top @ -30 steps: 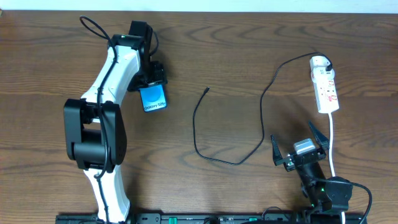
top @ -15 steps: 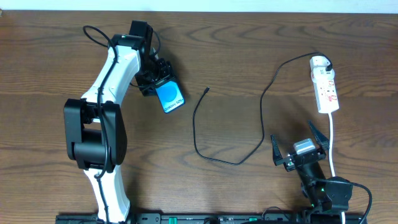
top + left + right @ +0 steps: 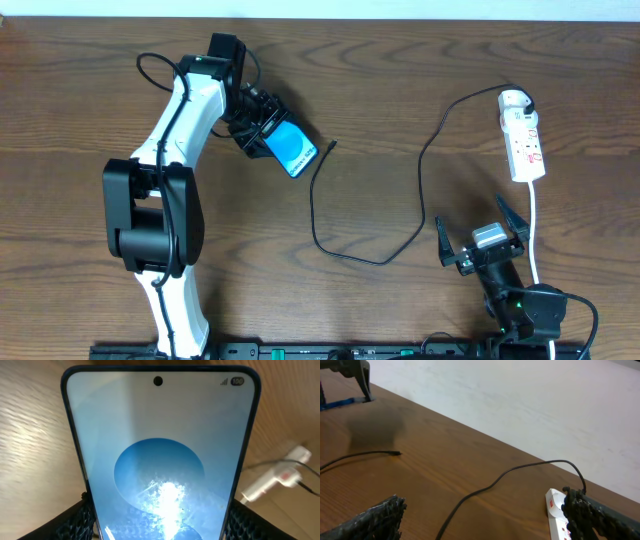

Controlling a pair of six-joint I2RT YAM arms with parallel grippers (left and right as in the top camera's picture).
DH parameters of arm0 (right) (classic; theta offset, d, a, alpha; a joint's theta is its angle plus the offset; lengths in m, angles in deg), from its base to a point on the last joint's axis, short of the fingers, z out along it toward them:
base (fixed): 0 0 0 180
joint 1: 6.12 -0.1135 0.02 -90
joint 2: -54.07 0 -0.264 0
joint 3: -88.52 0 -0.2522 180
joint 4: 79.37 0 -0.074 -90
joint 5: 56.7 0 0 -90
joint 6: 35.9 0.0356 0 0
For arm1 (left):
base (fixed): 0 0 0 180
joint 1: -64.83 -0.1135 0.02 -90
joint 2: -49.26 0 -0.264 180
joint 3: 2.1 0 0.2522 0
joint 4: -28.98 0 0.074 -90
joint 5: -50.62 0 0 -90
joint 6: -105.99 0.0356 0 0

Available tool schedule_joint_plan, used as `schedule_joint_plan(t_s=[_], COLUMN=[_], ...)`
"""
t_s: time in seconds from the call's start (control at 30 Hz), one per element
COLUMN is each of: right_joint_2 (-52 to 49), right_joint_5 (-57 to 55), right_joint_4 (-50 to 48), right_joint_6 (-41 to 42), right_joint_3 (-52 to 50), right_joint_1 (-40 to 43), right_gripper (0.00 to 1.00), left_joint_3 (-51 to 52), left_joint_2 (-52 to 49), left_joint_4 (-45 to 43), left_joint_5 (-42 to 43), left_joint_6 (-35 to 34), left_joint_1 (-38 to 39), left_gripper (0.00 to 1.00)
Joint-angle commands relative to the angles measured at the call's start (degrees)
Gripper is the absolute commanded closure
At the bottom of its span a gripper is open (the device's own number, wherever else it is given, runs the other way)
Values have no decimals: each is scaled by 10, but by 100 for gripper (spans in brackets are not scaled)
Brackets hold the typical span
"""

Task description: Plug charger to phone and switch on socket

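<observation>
Phone (image 3: 293, 150) pinched in my left gripper (image 3: 264, 132).
The charger (image 3: 378, 263) tip lies near the phone's 3 o'clock. My right gripper (image 3: 480, 232) sits spread wide, with the socket (image 3: 524, 142) at its 1 o'clock.

The charger (image 3: 378, 263) loops leftward from the socket (image 3: 522, 135), far right on the table (image 3: 400, 60). Its tip ends just right of the phone (image 3: 293, 150).
</observation>
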Motion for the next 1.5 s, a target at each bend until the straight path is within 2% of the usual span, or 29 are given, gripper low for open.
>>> schedule_joint_plan(t_s=[0.0,0.23,0.57,1.0,1.47], right_joint_2=[4,4,4,4,4], right_joint_5=[-7,-7,-6,-7,-7], right_joint_4=[4,4,4,4,4], right_joint_6=[-6,-6,-6,-6,-6], right_joint_3=[-1,-1,-1,-1,-1], right_joint_1=[-5,-5,-5,-5,-5], right_gripper=[1,1,1,1,1], left_joint_3=[-2,-2,-2,-2,-2], left_joint_2=[19,19,19,19,19], left_joint_4=[2,2,2,2,2], left_joint_5=[86,165,216,302,388], left_joint_6=[-21,-26,-113,-122,-184], left_joint_1=[1,1,1,1,1], left_gripper=[32,32,36,36,36])
